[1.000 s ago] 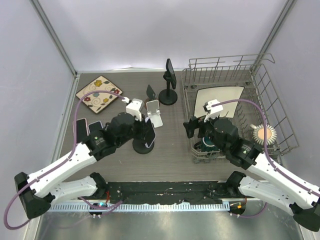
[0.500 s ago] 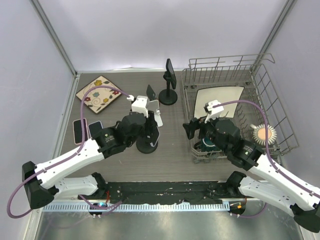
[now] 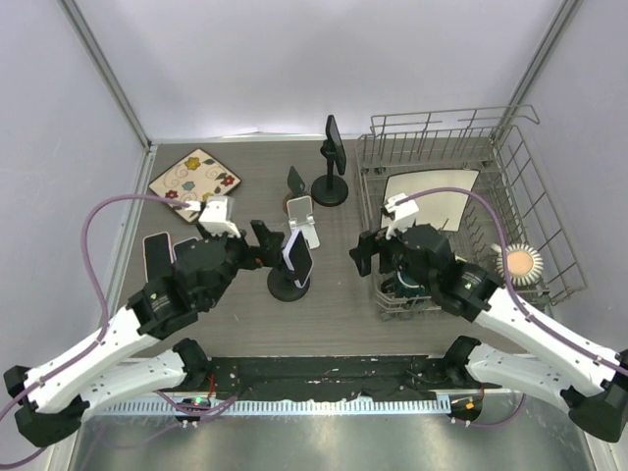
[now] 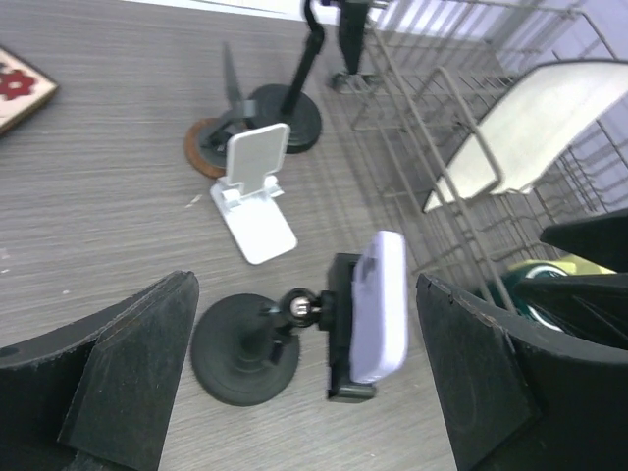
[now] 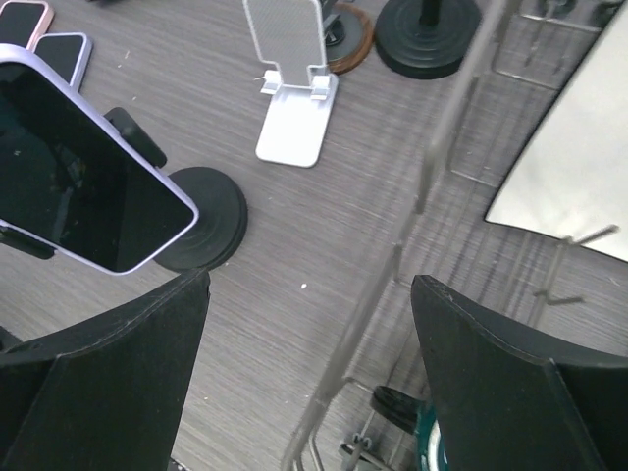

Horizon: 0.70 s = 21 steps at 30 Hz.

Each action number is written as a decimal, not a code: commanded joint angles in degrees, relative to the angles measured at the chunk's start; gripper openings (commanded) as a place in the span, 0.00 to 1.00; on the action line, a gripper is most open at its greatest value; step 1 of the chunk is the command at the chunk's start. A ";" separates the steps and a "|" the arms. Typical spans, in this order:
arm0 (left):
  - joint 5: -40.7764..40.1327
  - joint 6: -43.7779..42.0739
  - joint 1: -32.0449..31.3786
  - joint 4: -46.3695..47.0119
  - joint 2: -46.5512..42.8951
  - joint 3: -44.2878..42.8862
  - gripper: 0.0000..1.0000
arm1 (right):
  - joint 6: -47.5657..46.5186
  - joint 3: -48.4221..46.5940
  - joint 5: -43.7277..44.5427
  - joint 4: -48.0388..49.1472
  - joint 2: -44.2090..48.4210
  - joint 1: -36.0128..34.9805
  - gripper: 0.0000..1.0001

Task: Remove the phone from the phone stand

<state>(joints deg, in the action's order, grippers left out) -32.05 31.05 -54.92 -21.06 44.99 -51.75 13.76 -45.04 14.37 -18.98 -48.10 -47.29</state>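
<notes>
1. The phone [image 3: 297,253] is clamped, tilted, in the black stand [image 3: 285,287] near the middle of the counter [image 3: 334,304].
2. The left fingers [image 4: 137,353] are spread wide and empty, on the phone's left-edge side, apart from it.
3. The right fingers [image 5: 108,373] are spread wide and empty, on its right-edge side, by the dish rack [image 3: 461,196].
4. A white folding stand [image 3: 305,223] is set just beyond the phone, towards the far edge.
5. A tall stand [image 3: 332,167] is set near the far edge.
6. Two flat phones [image 3: 157,253] are laid by the left edge.
7. A patterned plate [image 3: 194,181] is placed at the far left corner.
</notes>
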 commanded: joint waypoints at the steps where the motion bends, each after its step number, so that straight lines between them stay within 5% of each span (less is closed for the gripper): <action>1: -4.07 -0.90 4.45 0.94 -6.47 4.54 0.98 | 2.23 -6.28 -5.14 -0.53 -4.89 -0.26 0.89; 9: 3.83 0.41 22.37 -0.12 -14.05 15.79 0.98 | 3.56 -10.50 4.86 2.55 -13.42 -12.97 0.89; 21: 8.24 1.30 24.07 -3.72 -13.87 13.34 1.00 | 3.91 -19.03 17.70 1.85 -21.60 -28.46 0.89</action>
<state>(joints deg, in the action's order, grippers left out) -24.43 32.77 -31.20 -23.49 33.95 -34.46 16.93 -59.07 25.36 -18.46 -68.20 -71.85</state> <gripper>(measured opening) 0.996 0.890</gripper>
